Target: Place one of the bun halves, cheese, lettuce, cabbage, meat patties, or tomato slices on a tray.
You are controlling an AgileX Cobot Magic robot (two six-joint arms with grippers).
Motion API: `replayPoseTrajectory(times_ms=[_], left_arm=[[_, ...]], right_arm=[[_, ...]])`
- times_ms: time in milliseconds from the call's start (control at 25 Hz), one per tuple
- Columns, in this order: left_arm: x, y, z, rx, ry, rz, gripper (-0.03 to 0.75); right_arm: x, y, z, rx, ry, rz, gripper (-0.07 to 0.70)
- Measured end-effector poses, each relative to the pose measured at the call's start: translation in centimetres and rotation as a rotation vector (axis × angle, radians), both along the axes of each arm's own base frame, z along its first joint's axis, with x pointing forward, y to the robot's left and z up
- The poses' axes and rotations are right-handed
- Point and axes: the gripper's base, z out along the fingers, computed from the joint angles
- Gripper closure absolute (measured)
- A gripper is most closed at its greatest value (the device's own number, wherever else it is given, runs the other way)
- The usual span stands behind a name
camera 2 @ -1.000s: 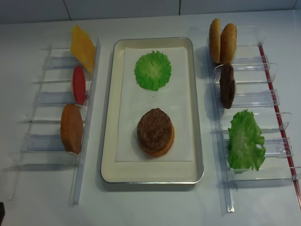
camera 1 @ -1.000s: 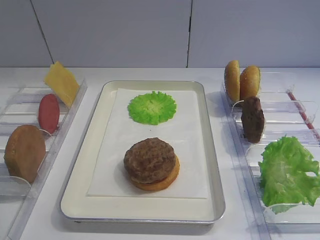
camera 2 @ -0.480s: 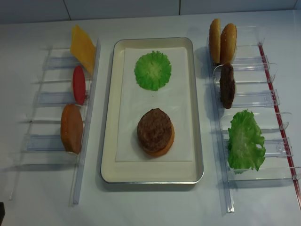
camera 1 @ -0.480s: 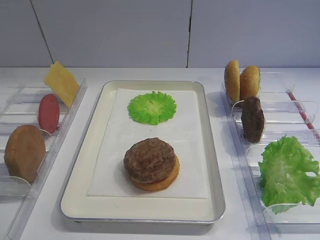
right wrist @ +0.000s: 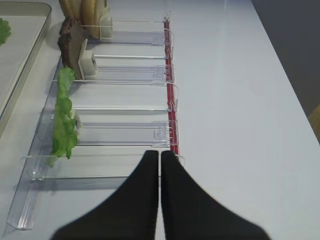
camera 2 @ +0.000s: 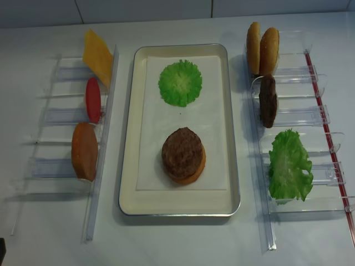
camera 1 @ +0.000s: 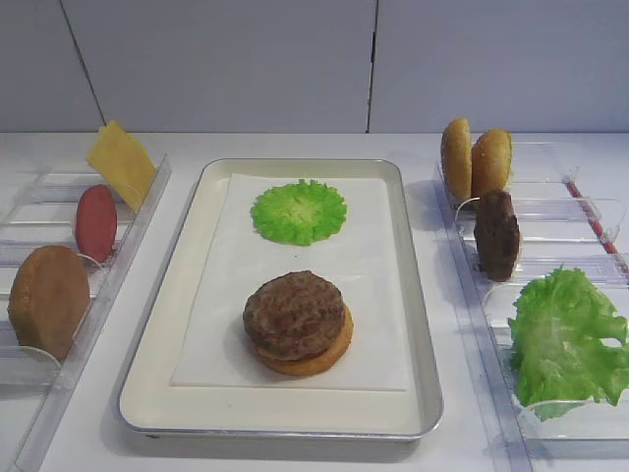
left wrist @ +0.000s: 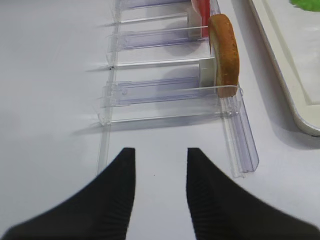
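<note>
On the left of the white desk [camera 2: 177, 244], a clear plastic rack [camera 2: 55, 141] is holding, from far to near, a thin yellow square cheese slice [camera 2: 97, 55] leaning tilted, a flat red tomato slice [camera 2: 93, 100] standing on edge, and a smooth orange-brown bun half [camera 2: 84, 151] standing on edge. The left end effector [left wrist: 160, 165] is hovering over bare desk just short of that rack's near end, its two black fingers [left wrist: 125, 175] standing apart with a clear gap and gripping nothing. In the middle, the large rectangular silver metal tray [camera 2: 128, 166] with a white paper liner [camera 2: 166, 133] is carrying a round ruffled green leaf [camera 2: 180, 83] lying flat at its far end and, nearer, a dark brown lumpy meat patty [camera 2: 182, 152] sitting on top of a golden-orange bun half [camera 2: 198, 166]; the two items are lying well apart. On the right, a second clear plastic rack [camera 2: 299, 116] is holding two golden bun halves [camera 2: 262, 49] standing on edge side by side at the far end, then a dark brown meat patty [camera 2: 268, 101] on edge, then a large crinkly bright green lettuce leaf [camera 2: 289, 165] nearest. The right end effector [right wrist: 160, 170] is hanging over bare desk just short of this rack's near end, its black fingers [right wrist: 145, 190] pressed together with only a hairline seam between them, holding nothing.
</note>
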Motion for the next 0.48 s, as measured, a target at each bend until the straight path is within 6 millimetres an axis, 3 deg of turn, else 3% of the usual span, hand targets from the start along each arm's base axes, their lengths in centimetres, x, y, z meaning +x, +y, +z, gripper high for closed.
replayPoseTrajectory(times_ms=[480], left_arm=[[0.0, 0.0, 0.0, 0.0, 0.0, 0.0, 0.484]], right_arm=[[0.0, 0.01, 0.0, 0.001, 0.0, 0.001, 0.597]])
